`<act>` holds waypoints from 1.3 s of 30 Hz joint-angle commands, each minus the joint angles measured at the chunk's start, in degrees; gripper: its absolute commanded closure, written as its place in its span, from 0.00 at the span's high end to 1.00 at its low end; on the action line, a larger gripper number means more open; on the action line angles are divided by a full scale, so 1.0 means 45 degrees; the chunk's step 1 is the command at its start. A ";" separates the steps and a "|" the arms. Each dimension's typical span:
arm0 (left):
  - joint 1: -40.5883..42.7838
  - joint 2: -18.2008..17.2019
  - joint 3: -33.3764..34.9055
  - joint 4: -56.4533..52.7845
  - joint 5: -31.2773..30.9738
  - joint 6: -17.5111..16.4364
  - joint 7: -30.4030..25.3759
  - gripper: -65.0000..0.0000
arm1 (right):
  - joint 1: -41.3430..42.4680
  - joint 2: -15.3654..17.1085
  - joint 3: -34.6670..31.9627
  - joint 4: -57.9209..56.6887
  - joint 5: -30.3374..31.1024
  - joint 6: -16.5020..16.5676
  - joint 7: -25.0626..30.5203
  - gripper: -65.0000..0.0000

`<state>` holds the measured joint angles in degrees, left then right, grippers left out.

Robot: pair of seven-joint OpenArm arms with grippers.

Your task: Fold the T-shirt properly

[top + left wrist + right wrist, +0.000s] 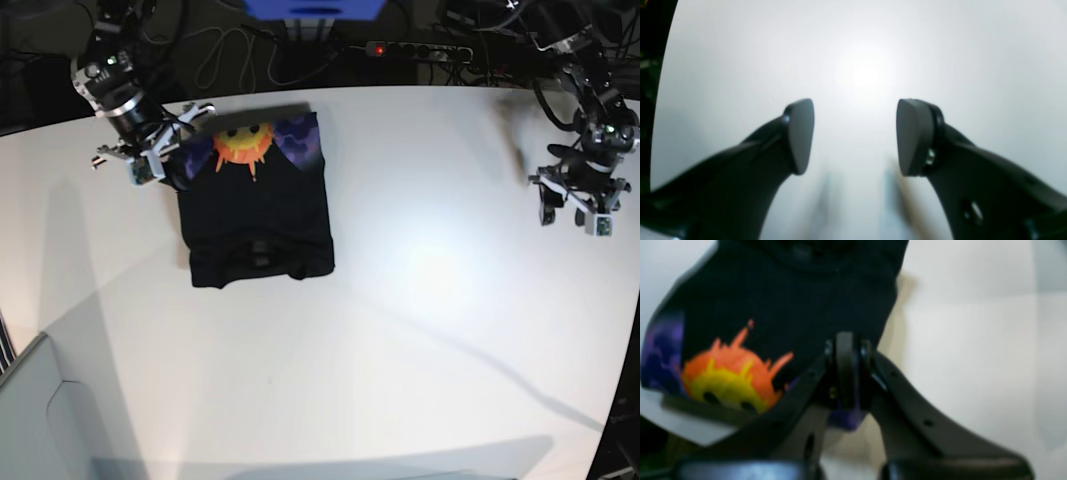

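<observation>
Right gripper [846, 373] shut above T-shirt [780, 306] edge.

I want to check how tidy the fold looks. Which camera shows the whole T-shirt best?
The base view: the T-shirt lies entire on the table, folded, sun print at its far edge. The right wrist view shows only a blurred close-up of the print and much of the black body; the left wrist view shows none of it.
</observation>
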<state>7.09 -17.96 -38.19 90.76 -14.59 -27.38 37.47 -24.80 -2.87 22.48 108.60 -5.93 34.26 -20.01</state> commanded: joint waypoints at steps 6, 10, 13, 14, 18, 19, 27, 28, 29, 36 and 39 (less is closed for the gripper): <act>0.0778 -0.0122 -0.0372 0.0314 -0.0186 0.0018 -0.0288 0.57 | 0.0031 0.0023 0.0055 -0.1187 0.0234 -0.0024 0.0393 0.00; 0.1071 -0.0103 -0.0587 0.0295 -0.0186 0.0018 -0.0288 0.57 | 0.0050 0.0180 0.0055 -0.1813 0.0254 -0.0024 0.0412 0.00; 0.1188 -0.0103 -0.0645 0.0295 -0.0186 0.0018 -0.0288 0.57 | 0.0011 0.0258 0.0055 -0.1852 0.0274 -0.0024 0.0412 0.00; 0.1188 -0.0103 -0.0704 0.0295 -0.0186 0.0018 -0.0288 0.57 | -0.0009 0.0258 0.0055 -0.1852 0.0274 -0.0024 0.0412 0.00; 0.1188 0.0093 -0.0743 0.0314 -0.0186 0.0018 -0.0288 0.57 | -0.0126 0.0258 0.0094 -0.1344 0.0293 -0.0024 0.0706 0.00; 0.1188 0.0151 -0.0743 0.0314 -0.0186 0.0018 -0.0288 0.57 | -0.0204 0.0238 0.0172 -0.1031 0.0313 -0.0024 0.1018 0.00; 0.1657 0.0171 -0.0743 0.0295 -0.0186 0.0018 -0.0288 0.57 | -0.0712 0.0141 0.0738 -0.0132 0.0313 -0.0063 0.2054 0.00; 0.1774 0.0171 -0.0743 0.0275 -0.0186 0.0018 -0.0288 0.57 | -0.0673 0.0101 0.0934 -0.0484 0.0313 -0.0063 0.2073 0.00; 0.1852 0.0171 -0.0743 0.0275 -0.0186 0.0018 -0.0288 0.57 | -0.0634 0.0101 0.1012 -0.0836 0.0293 -0.0063 0.2073 0.00; 0.2478 0.0190 -0.0743 0.0256 -0.0226 0.0018 -0.0308 0.57 | -0.0321 0.0180 0.1051 -0.2633 0.0293 -0.0063 0.2210 0.00; 0.2673 0.0386 -0.0880 0.0295 -0.0597 0.0018 -0.0308 0.57 | -0.0419 0.0180 0.1012 -0.2633 0.0293 -0.0024 0.2210 0.00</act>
<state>19.14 -15.38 -41.67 91.11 -16.64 -27.29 37.26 -26.35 -2.37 26.98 95.94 -5.52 34.22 -11.33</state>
